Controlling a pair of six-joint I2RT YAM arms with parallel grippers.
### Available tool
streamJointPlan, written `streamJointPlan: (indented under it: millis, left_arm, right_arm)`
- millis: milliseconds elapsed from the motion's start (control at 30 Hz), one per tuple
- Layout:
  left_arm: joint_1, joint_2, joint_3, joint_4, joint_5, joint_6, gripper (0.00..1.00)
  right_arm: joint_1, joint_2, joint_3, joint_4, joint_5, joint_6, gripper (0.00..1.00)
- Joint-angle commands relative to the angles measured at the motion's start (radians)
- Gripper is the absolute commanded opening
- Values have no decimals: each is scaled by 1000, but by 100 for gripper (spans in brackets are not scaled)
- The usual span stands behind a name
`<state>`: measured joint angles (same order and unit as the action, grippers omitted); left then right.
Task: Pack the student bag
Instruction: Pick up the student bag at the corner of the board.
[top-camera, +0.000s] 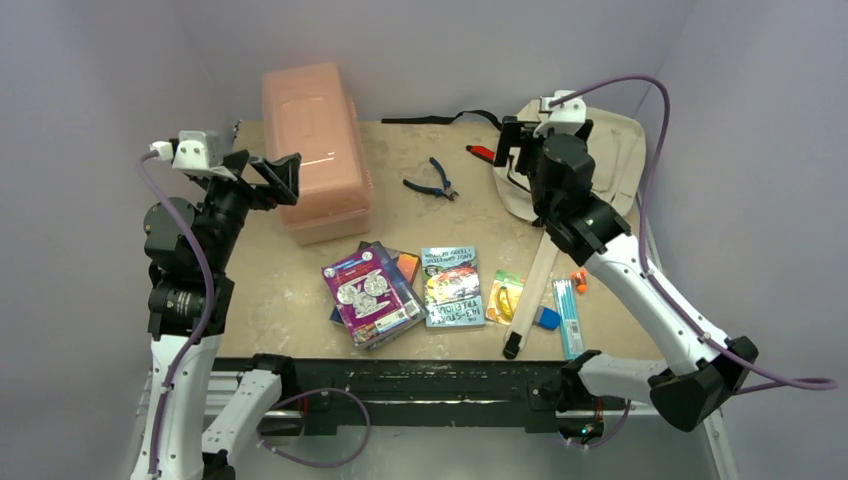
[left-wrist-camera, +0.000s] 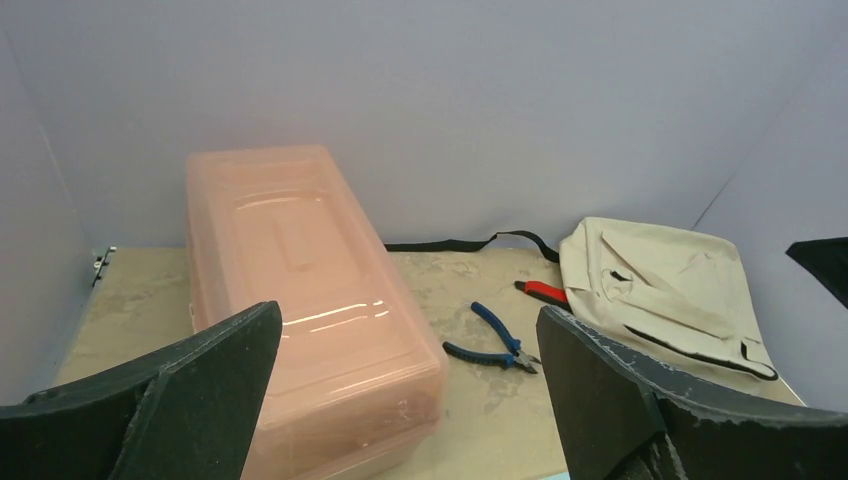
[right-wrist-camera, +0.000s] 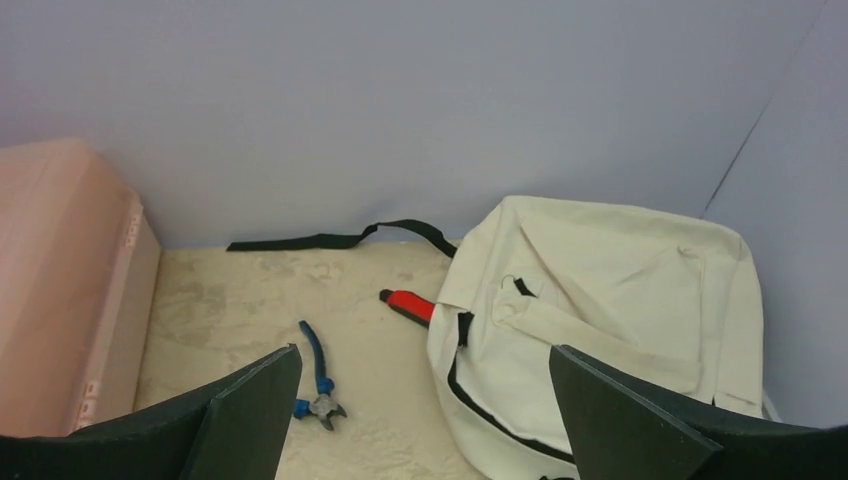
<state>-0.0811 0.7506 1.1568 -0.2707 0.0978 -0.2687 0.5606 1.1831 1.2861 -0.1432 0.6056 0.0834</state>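
Observation:
The student bag (top-camera: 612, 160), cream fabric with black zipper lines, lies flat at the far right corner; it also shows in the right wrist view (right-wrist-camera: 610, 290) and the left wrist view (left-wrist-camera: 665, 285). Its black strap (top-camera: 440, 118) trails left along the back edge. My right gripper (top-camera: 518, 150) hovers open just left of the bag, with nothing between its fingers (right-wrist-camera: 425, 352). My left gripper (top-camera: 280, 175) hangs open and empty over the near end of the pink box (left-wrist-camera: 408, 318). Several books (top-camera: 372, 292) lie near the front edge.
A rigid pink plastic box (top-camera: 315, 150) with its lid on stands at the back left. Blue pliers (top-camera: 432, 181) and a red-handled tool (top-camera: 482, 153) lie between box and bag. A yellow packet (top-camera: 505, 297), the bag's cream strap, pen pack (top-camera: 567, 315) and blue eraser (top-camera: 546, 318) lie front right.

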Motion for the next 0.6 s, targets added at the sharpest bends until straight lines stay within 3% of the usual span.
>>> streamJointPlan:
  millis: [0, 267, 400, 567]
  left_arm:
    - [-22, -6, -18, 37, 22, 7, 100]
    - [-72, 3, -46, 56, 41, -24, 100]
    - [-91, 17, -50, 58, 49, -34, 100]
    - [-104, 33, -51, 59, 62, -44, 100]
  right_arm:
    - [-21, 58, 73, -42, -35, 38, 99]
    - [-174, 146, 44, -75, -216, 183, 99]
    - [-289, 176, 16, -154, -166, 509, 99]
    - [-520, 161, -145, -169, -352, 881, 99]
